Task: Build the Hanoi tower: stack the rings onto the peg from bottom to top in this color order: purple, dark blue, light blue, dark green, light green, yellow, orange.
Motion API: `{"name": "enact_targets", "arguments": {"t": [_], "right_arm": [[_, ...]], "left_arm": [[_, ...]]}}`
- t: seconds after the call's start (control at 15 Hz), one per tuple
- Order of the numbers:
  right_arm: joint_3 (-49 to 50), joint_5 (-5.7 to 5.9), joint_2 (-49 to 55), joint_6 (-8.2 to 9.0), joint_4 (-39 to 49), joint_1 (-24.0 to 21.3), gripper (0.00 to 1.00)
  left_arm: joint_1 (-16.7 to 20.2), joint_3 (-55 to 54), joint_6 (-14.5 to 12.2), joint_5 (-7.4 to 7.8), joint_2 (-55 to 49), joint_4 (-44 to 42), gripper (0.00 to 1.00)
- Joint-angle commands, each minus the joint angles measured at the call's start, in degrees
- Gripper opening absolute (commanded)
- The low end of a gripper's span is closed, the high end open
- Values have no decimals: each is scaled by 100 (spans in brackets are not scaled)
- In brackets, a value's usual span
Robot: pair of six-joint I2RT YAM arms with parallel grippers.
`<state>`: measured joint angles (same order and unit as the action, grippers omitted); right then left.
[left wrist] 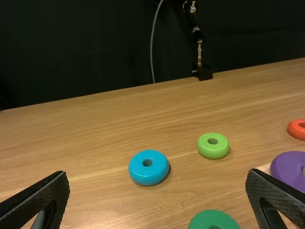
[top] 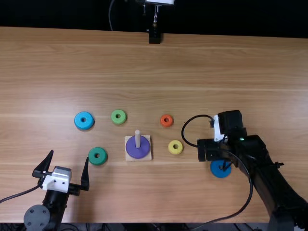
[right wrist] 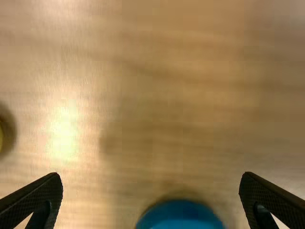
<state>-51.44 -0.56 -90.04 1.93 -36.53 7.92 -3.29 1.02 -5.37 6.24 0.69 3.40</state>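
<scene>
Nearest us, the left pincer [top: 69, 157] stood open and empty, and we judged it best left idle there while the right arm [top: 262, 159] worked. The right pincer [right wrist: 152, 175] was open too, its fingers well spread, with the dark blue ring [top: 220, 171] lying flat on the worktop [top: 192, 199], partly under the arm. Picking up that ring seemed to us the step in hand: we wanted the fingers centred about it, lowered level and low on its sides, then closed evenly, so it would not tip or skid. The dark green ring [top: 97, 156] lay to the left of the stack, for later. Beyond that, the purple ring [top: 136, 148] sat flat around the peg [top: 137, 139] on its square wooden base [top: 148, 155], so the first layer was done. The yellow ring [top: 175, 147] lay between the peg and our dark blue one (an awkward neighbour, we felt), so we favoured lifting well above both it and the peg's top before lowering the hole straight down. The right arm's looping cable [top: 184, 129] also bore watching near there. Farther off waited the light blue ring [top: 84, 121], the orange ring [top: 166, 120] and the light green ring [top: 119, 117], with a black stand [top: 154, 37] at the far edge.
</scene>
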Motion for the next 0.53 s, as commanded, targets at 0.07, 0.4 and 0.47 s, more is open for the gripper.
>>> {"name": "enact_targets", "arguments": {"t": [0.07,0.4,0.47], "right_arm": [[284,-81,92,60,-23,-256,100],[407,-81,92,28,-34,-423,100],[477,-81,92,28,-44,-423,100]], "left_arm": [[4,-102,-43,104,-69,61,100],[4,-102,-43,104,-69,61,100],[4,-102,-43,104,-69,61,100]]}}
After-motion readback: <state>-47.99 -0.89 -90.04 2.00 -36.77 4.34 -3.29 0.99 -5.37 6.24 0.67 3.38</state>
